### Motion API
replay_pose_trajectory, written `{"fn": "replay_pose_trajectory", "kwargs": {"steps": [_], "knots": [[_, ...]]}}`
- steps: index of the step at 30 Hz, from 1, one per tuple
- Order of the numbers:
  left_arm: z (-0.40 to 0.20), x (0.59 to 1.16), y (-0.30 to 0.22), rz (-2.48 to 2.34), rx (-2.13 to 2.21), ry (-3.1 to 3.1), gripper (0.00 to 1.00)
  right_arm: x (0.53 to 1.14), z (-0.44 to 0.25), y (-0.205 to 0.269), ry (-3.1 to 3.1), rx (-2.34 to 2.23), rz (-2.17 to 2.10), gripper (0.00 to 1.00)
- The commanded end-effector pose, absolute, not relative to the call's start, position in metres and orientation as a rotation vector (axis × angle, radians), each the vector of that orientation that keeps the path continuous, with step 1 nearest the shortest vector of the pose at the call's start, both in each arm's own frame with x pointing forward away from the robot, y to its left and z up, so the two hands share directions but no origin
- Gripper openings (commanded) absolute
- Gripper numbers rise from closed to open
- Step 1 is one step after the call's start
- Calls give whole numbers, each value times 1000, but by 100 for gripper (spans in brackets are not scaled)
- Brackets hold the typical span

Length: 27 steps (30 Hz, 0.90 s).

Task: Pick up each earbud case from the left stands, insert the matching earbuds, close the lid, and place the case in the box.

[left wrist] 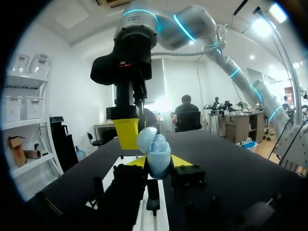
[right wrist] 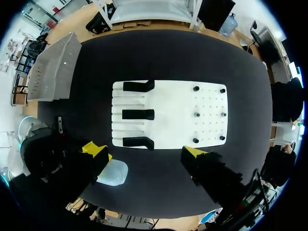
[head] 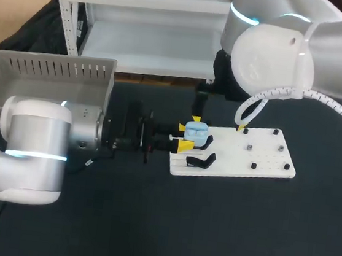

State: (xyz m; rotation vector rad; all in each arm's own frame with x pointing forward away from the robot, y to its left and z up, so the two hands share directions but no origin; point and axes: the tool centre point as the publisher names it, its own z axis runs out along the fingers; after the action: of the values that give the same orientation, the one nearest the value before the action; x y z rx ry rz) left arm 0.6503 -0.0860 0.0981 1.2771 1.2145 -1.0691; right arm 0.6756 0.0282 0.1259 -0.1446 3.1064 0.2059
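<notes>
One blue earbud case is grasped by the left claw over the white board, at its left edge; the right claw hangs released above.

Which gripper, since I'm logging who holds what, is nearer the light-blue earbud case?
Left. The left gripper is shut on the earbud case, one finger at each side. The right gripper hangs open above, one finger close beside the case.

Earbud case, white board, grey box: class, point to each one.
earbud case (head: pixel 196 131), head view, its blue top.
white board (head: pixel 227 153), head view, its bare middle.
grey box (head: pixel 54 65), head view, its back wall.
</notes>
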Motion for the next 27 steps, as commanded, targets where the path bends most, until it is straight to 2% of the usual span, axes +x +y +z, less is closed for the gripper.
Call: {"fn": "replay_pose_trajectory", "kwargs": {"steps": [1,15,27], "knots": [[98,650,-86,-1065,1275,1216,0,666,130,25,3099,-144,214,100],[98,650,-86,-1065,1275,1216,0,662,167,12,2967,-124,300,100],[103,656,-72,-1030,1255,1232,0,647,205,-24,2771,-47,407,100]]}}
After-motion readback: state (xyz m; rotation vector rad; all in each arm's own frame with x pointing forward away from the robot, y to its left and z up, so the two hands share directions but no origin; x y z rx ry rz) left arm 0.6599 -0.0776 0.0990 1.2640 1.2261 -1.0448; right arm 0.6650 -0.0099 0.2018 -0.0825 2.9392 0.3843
